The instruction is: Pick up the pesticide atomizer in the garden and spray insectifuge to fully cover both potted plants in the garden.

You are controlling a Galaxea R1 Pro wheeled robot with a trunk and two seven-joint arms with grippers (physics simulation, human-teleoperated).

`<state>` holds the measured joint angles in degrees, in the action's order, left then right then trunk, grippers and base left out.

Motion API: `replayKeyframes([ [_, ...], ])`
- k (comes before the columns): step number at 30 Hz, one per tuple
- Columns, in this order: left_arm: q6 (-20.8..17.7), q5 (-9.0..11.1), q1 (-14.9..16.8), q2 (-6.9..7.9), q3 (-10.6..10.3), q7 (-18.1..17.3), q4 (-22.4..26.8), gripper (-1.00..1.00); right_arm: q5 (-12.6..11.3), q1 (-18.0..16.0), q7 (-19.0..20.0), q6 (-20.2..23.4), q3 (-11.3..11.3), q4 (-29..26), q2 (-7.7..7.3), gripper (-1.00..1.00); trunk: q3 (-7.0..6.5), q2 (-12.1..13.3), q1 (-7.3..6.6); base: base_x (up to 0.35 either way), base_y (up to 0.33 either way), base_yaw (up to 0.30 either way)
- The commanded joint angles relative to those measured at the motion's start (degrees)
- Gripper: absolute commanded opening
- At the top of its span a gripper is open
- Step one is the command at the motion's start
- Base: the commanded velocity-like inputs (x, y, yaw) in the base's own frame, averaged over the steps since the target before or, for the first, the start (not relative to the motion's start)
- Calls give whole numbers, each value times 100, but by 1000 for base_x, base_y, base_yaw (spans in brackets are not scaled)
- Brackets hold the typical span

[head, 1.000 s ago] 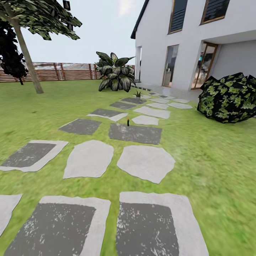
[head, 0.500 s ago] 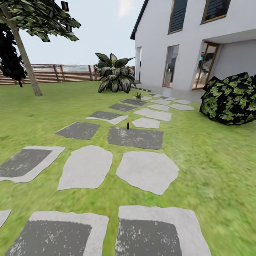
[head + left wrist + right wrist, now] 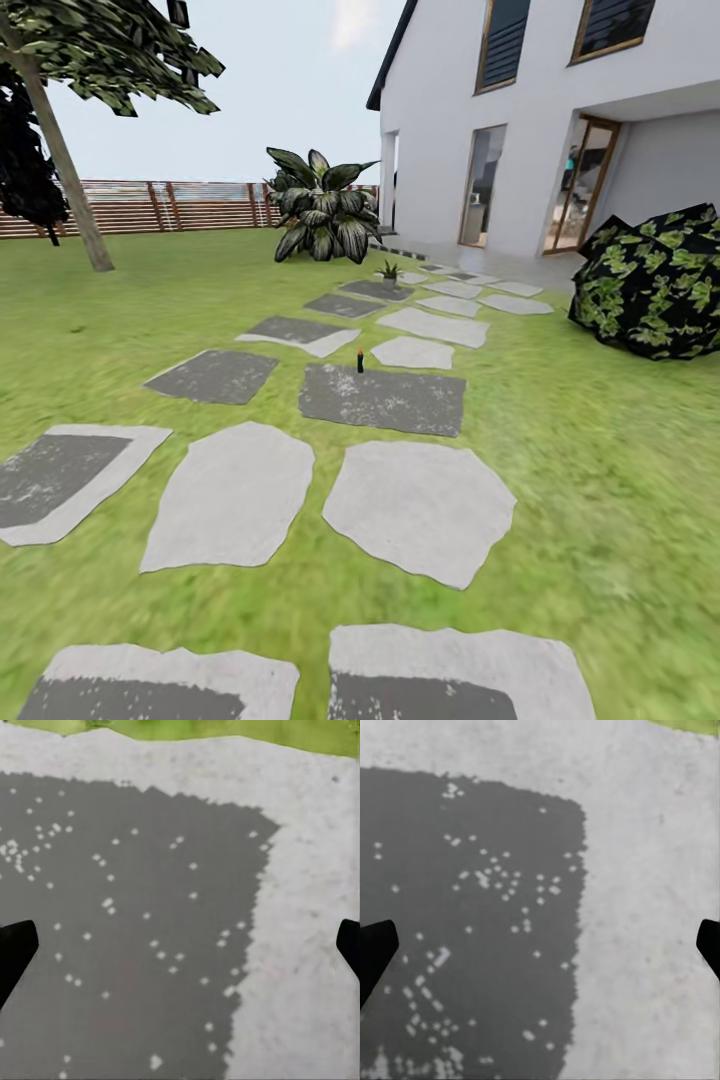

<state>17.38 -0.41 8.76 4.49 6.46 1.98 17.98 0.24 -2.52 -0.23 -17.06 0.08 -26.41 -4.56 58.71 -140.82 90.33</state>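
Garden path by a white house

Stepping stones cross the lawn; below each gripper lies a dark, pale-edged stone; ahead stand shrub, bush, tree, fence.

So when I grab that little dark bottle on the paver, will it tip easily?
Probably. The pesticide atomizer stands upright, tall and very slim, so a sideways nudge could topple it. It rests near the dark stepping stone's far edge, so it might fall onto grass. At this range, weight is unclear.

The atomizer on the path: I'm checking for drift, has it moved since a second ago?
No. The pesticide atomizer stands at the same far edge of the dark paving slab; the camera moved forward.
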Motion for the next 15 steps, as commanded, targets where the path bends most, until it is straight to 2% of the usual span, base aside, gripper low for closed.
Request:
replayKeyframes([
  [1,20,-5,3,0,3,13,-5,100,2,-2,-3,-17,1,4,-1,100,5,-2,2,337,0,0],
  [15,20,-6,3,0,4,13,-5,100,2,-2,-1,-19,1,2,-1,100,5,-2,2,337,0,0],
])
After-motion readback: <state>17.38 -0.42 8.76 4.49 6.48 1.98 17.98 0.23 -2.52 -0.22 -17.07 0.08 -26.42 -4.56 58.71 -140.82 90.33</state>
